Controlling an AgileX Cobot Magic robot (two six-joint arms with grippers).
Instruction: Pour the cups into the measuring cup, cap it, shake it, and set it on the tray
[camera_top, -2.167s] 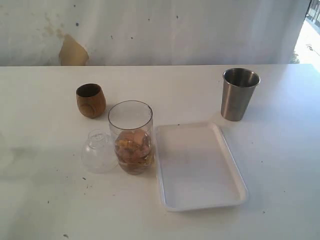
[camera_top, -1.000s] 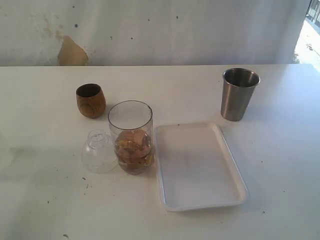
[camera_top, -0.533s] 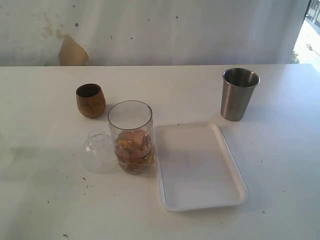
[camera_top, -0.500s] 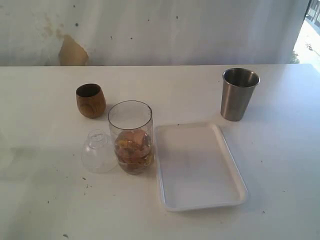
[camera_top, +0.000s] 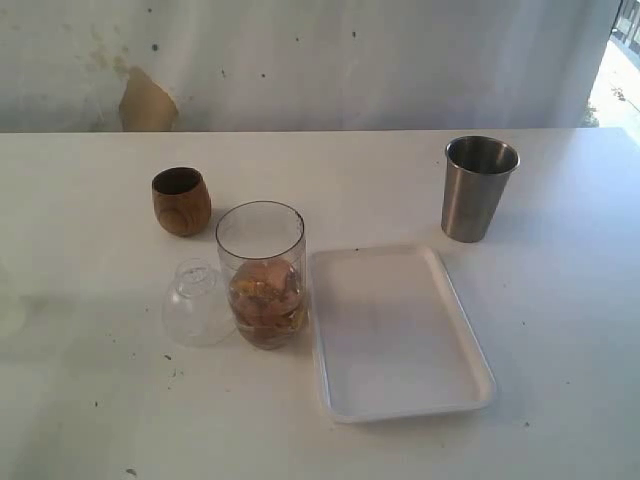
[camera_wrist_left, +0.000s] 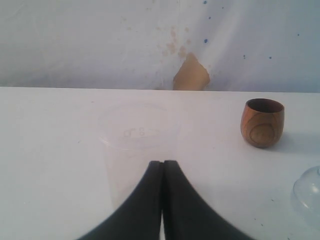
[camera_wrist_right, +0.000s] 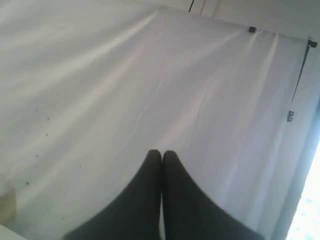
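On the white desk (camera_top: 560, 330), at the upper left of the exterior view, we see the small brown wooden cup (camera_top: 181, 201) standing upright, well apart from the steel tumbler. Below it, left of centre, the clear dome cap (camera_top: 198, 303) sits on the desk with its narrow neck up. It is pressed close against the measuring cup (camera_top: 262, 275), and we cannot tell whether the two touch. The measuring cup stands upright and uncapped near the centre of the frame, with brownish pieces filling its lower part. Its right side is just beside the left rim of the white tray (camera_top: 395, 330). The tray lies flat at lower right of centre with its long side running away from us. At the upper right the brushed-steel tumbler (camera_top: 480, 188) stands upright with its mouth open, beyond the tray's far right corner and apart from it. On the wall at the upper left there is a tan patch (camera_top: 147, 103). In the left wrist view the left jaws are pressed together with nothing between them. A frosted translucent plastic cup (camera_wrist_left: 137, 150) stands upright just beyond their tips. The wooden cup (camera_wrist_left: 262, 122) and an edge of the cap (camera_wrist_left: 307, 192) also show there. In the right wrist view the right jaws are likewise together and hold nothing, facing a white curtain (camera_wrist_right: 150, 75).
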